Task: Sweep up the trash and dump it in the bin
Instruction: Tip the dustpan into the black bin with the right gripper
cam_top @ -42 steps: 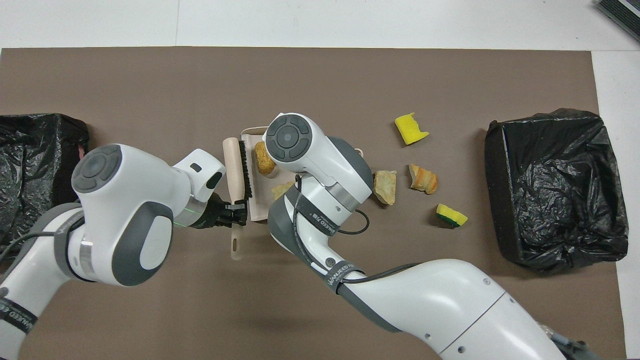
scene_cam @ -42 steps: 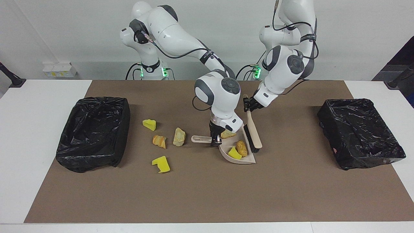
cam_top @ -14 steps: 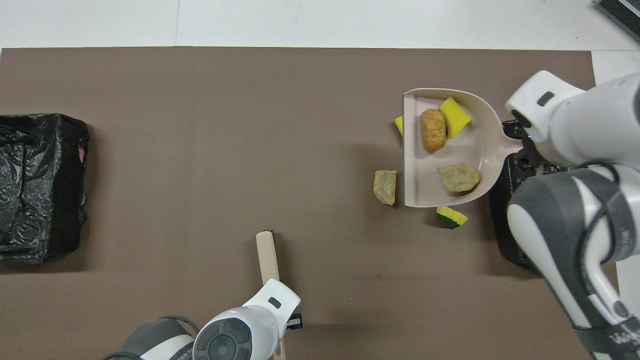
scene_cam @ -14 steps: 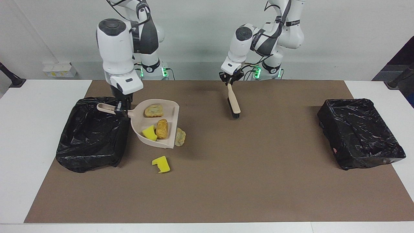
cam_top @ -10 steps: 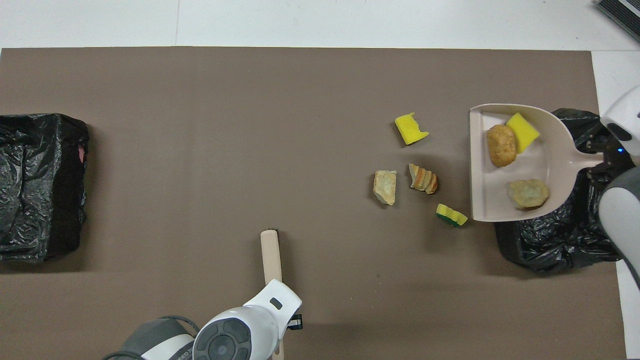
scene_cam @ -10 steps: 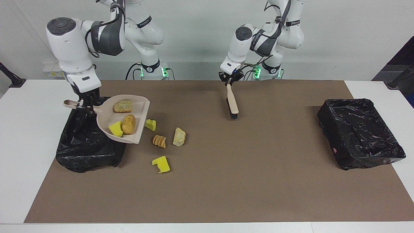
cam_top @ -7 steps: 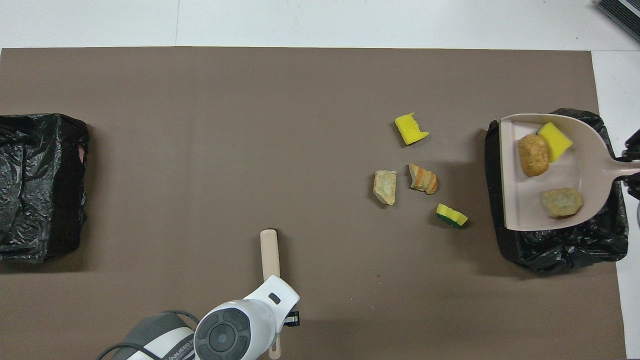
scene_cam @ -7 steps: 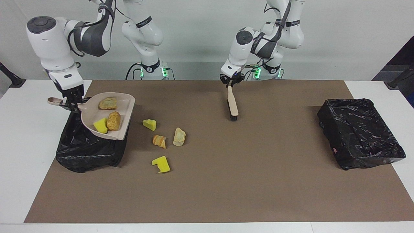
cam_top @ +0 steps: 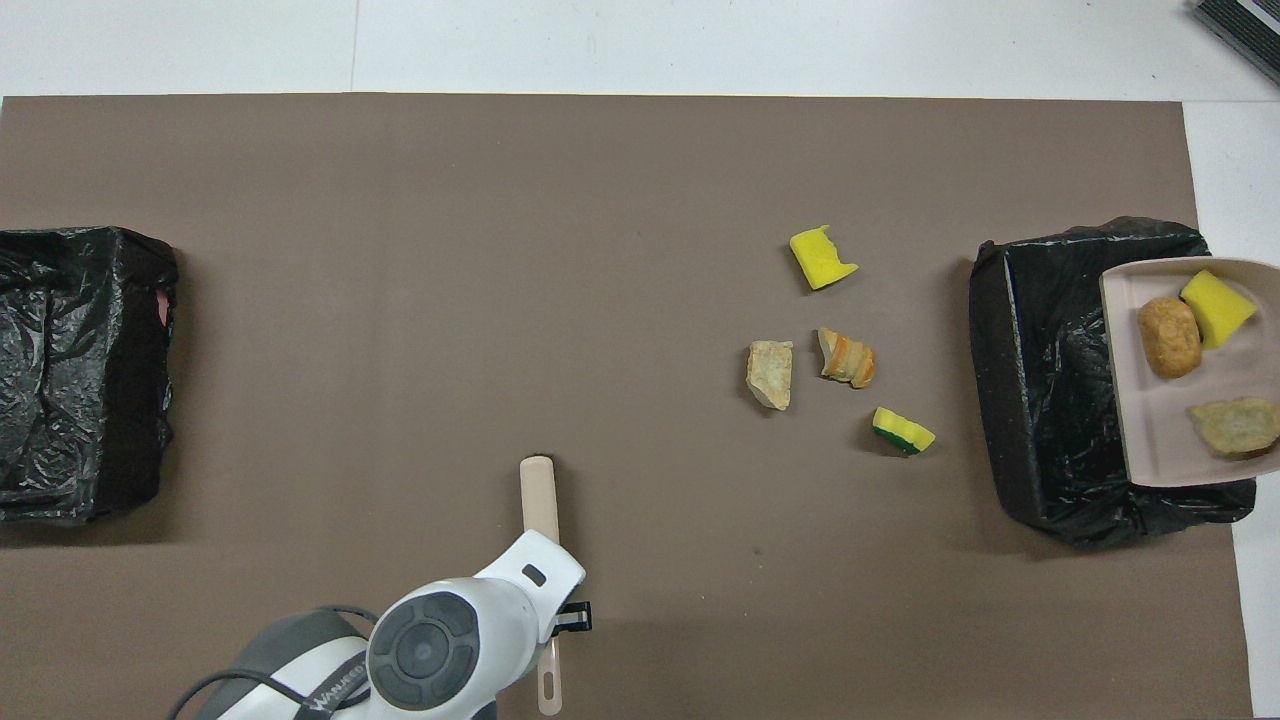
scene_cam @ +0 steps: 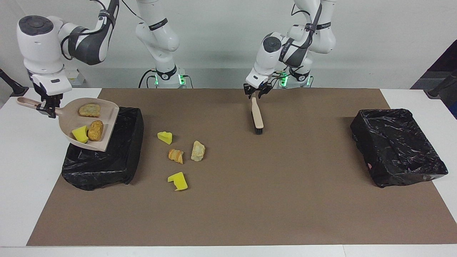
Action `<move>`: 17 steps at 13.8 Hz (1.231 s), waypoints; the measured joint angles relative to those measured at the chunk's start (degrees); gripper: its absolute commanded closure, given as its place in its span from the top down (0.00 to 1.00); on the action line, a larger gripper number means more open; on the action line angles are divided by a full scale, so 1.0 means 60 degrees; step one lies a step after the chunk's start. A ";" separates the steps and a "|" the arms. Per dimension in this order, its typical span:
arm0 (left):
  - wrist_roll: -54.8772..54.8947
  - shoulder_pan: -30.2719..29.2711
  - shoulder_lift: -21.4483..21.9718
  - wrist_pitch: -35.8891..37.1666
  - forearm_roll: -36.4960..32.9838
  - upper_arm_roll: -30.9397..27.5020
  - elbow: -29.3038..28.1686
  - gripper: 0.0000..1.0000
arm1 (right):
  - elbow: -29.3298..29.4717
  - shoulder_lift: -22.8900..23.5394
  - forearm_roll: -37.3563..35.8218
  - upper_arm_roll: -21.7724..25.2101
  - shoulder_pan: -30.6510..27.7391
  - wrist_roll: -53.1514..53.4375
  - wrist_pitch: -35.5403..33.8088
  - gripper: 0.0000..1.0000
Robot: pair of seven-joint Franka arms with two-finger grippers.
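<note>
The right end effector grips the dustpan by its handle and holds it in the air over the bin at the right arm's end of the tabletop. The pan carries three pieces of trash: a yellow sponge chunk, an orange-brown lump touching it, and a pale lump apart from them. In the overhead view the pan covers the bin's outer part.

Four more scraps lie on the brown mat beside that bin, toward the middle: a yellow wedge nearest the robots, an orange-brown piece and a cream piece just beside each other, and a notched yellow chunk farthest from the robots.

The left end effector is at the handle end of the brush, which rests on the mat near the middle. Its fingers stand either side of the handle; whether they clamp it cannot be told.

A second bin sits at the left arm's end.
</note>
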State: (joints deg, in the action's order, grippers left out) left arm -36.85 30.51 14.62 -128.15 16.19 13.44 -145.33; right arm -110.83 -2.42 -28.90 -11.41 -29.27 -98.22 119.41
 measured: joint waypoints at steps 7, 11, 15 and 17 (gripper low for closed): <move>0.2305 -0.3324 0.0047 0.1844 -0.0158 -0.0109 0.1595 1.00 | -0.1141 0.0075 -0.3720 -0.0059 0.1601 0.3517 0.0045 0.00; 0.4200 -0.4918 0.0043 0.2007 -0.0364 -0.0132 0.1609 1.00 | -0.1179 0.0071 -0.4708 -0.0055 0.1986 0.3919 -0.0184 0.00; 0.5687 -0.6378 0.0023 0.2437 -0.0751 -0.0143 0.2167 1.00 | -0.1136 -0.0010 -0.5540 -0.0055 0.2521 0.4062 -0.0936 0.00; 0.5910 -0.6727 -0.0173 0.2879 -0.1290 -0.0143 0.3009 1.00 | -0.1031 -0.0039 -0.5958 -0.0057 0.2823 0.4077 -0.1465 0.00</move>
State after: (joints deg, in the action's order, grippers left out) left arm -1.39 -9.85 13.59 -110.88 8.45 12.58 -127.28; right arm -117.02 -2.66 -64.65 -11.75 -12.34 -73.75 110.62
